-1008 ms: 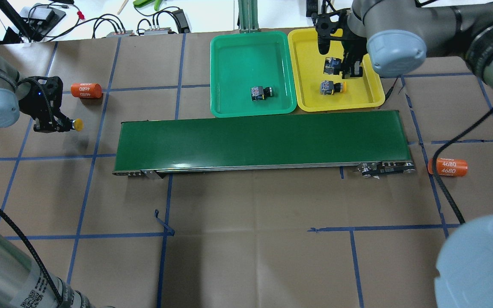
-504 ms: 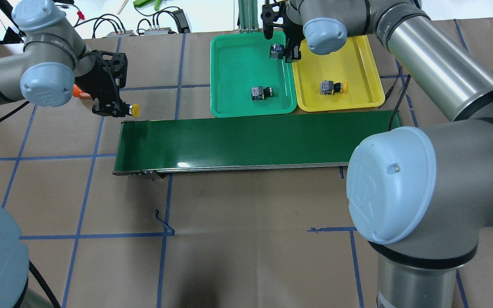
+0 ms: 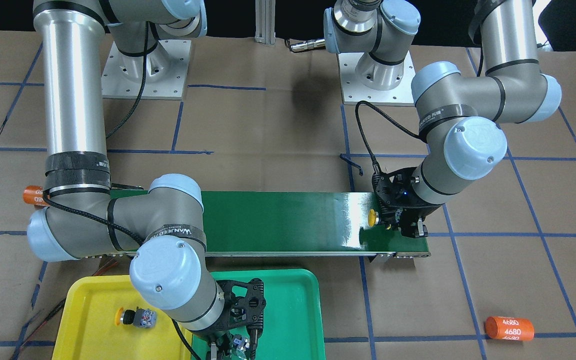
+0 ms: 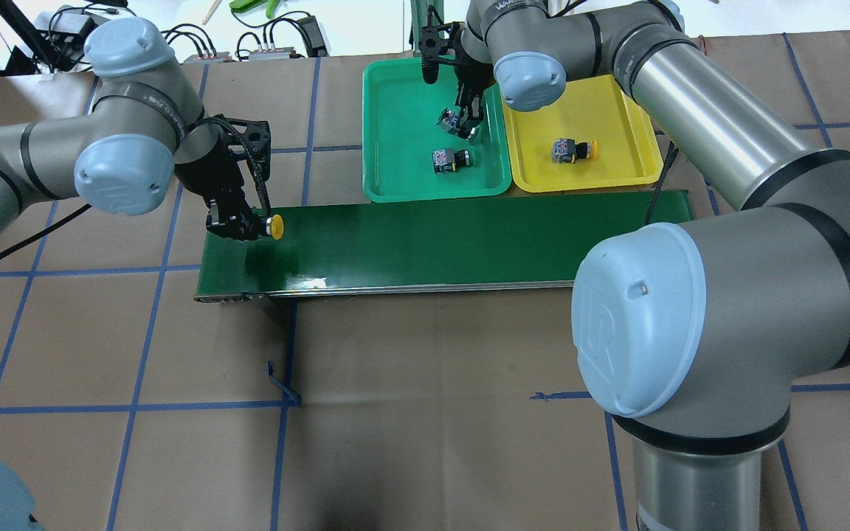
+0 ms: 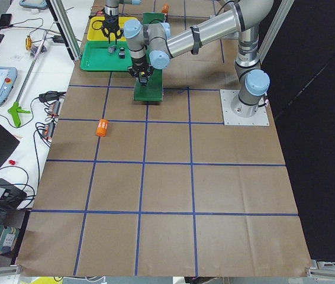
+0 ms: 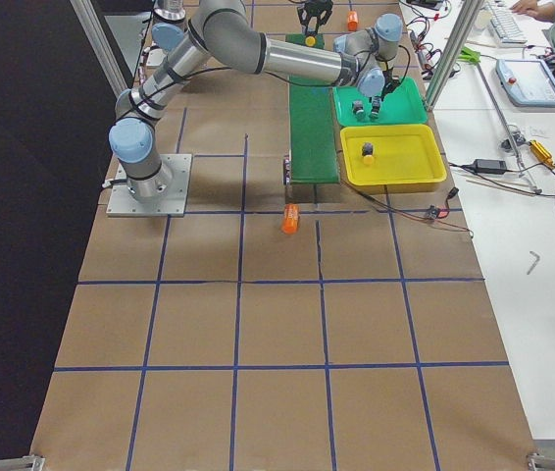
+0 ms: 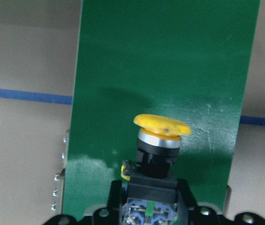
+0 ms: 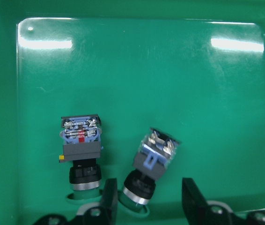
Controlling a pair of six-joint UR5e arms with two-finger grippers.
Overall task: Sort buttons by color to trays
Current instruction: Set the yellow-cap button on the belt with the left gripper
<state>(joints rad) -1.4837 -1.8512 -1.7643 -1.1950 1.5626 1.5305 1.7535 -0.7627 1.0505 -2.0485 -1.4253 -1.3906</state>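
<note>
Overhead exterior view showed a table covered in brown paper with a blue tape grid, with both robot arms reaching in. A long dark-green conveyor belt lay across the middle of the table. Just past its far edge sat two shallow trays side by side, the green tray on the left of this view and the yellow tray on its right. The left gripper hung over the belt's left end, its jaws closed on the contact block of a yellow-capped button. That button was held with its cap pointing out along the belt, and I could not tell whether it touched the belt surface. The right gripper was above the green tray near the wall next to the yellow tray. Its jaws stood apart, wider than the tilted green-capped button lying between them, with a clear gap on one side. An orange "4680" cylinder lay on the paper off the belt's end on the robot's left. A second orange cylinder showed partly behind the right arm at the other end. Another green-capped button lay on its side in the green tray, just beside the tilted one. A second yellow-capped button lay on its side in the yellow tray.
</note>
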